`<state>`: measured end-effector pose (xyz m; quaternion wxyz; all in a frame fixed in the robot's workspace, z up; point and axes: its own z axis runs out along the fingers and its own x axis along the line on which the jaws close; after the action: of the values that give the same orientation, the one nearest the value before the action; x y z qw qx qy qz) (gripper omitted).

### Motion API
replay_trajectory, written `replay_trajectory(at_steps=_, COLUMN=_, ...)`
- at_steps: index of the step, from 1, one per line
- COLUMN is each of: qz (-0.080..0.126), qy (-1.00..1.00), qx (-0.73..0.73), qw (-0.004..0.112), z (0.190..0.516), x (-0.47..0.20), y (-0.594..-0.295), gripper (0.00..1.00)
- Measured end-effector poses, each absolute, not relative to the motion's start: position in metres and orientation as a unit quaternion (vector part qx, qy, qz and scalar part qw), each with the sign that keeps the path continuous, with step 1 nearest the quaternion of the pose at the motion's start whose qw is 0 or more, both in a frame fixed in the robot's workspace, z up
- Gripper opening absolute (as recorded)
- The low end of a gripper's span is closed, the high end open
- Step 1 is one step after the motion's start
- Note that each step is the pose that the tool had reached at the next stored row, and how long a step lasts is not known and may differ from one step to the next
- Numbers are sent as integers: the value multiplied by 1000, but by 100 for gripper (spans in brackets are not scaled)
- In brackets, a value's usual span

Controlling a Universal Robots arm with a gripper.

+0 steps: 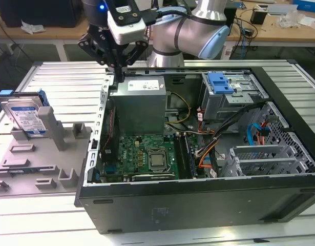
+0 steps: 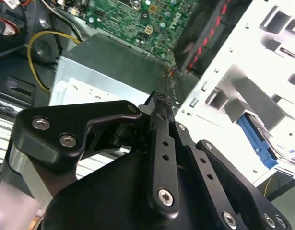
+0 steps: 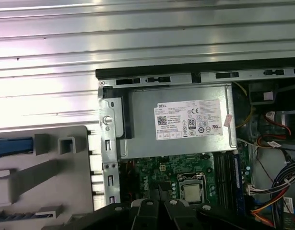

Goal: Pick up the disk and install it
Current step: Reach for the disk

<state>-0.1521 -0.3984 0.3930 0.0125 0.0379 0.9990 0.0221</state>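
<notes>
Colours as observed in the exterior view. The disk (image 1: 25,117) has a silver body, a white-and-blue label and a blue carrier bracket. The holding fixture (image 1: 44,169) is plain grey. The gripper (image 1: 118,69) is black. The robot arm (image 1: 198,28) is silver with pale blue joint caps. The computer case (image 1: 198,205) has a black shell. The motherboard (image 1: 139,151) is green. The power supply (image 1: 142,107) is grey with a white label. The table (image 1: 65,77) is silver, ribbed in parallel lines.

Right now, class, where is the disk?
In the exterior view the disk stands on edge on the grey tray at that view's left, outside the open computer case.
</notes>
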Motion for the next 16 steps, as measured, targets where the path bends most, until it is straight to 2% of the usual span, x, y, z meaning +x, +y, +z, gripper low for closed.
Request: replay_trajectory(at_steps=16, qz=22, qy=999, qx=40, qw=13, z=391, x=-211, y=-391, gripper=11)
